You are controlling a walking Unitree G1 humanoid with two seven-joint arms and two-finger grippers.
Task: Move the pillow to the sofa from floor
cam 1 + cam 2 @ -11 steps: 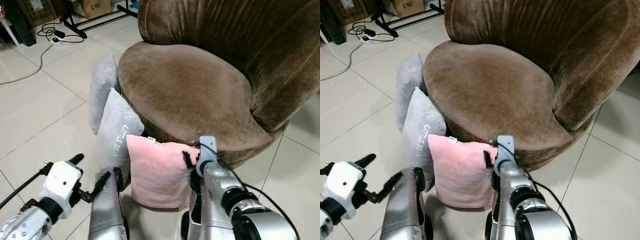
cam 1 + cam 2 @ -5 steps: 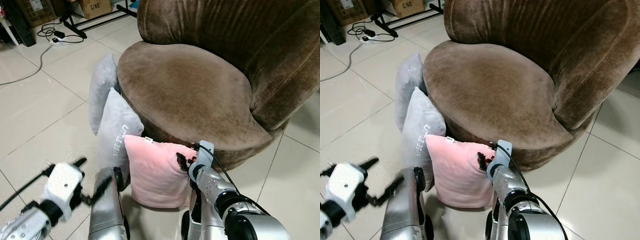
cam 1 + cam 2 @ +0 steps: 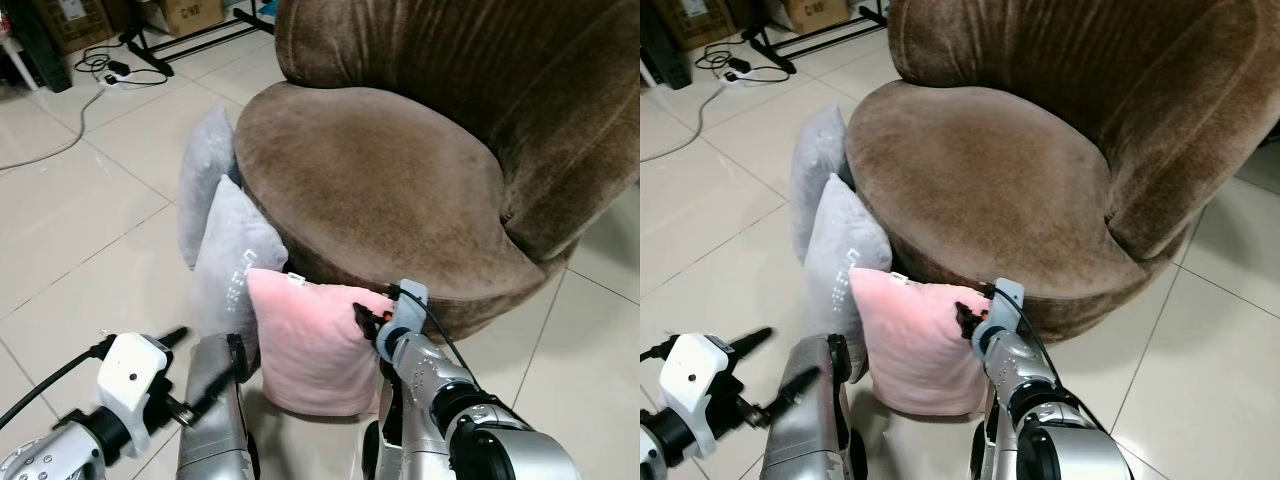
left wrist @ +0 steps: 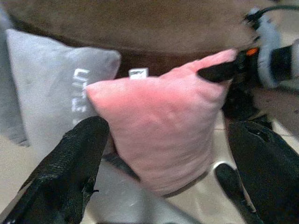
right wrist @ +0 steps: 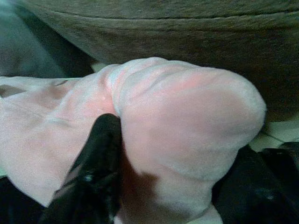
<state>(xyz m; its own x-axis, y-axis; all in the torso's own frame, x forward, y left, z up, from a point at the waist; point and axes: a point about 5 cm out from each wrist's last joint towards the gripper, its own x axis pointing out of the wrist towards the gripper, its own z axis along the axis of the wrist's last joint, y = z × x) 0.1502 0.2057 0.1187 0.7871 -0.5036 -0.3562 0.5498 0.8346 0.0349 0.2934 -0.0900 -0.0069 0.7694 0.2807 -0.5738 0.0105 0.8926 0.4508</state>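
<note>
White tile floor, brown sofa ahead. Pink pillow stands on floor, leaning on sofa base at 6 o'clock. Right gripper clamped on pillow's upper corner. Left gripper spread wide, off pillow. Two grey pillows at 9 o'clock of pink one.

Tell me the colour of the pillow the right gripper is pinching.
Pink pillow, clearest in the left eye view.

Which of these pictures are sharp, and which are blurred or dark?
Both eye views are evenly lit and sharp on the sofa; the left gripper is blurred there. The left wrist view is soft overall. The right wrist view is dim, with the pink pillow close and soft.
</note>
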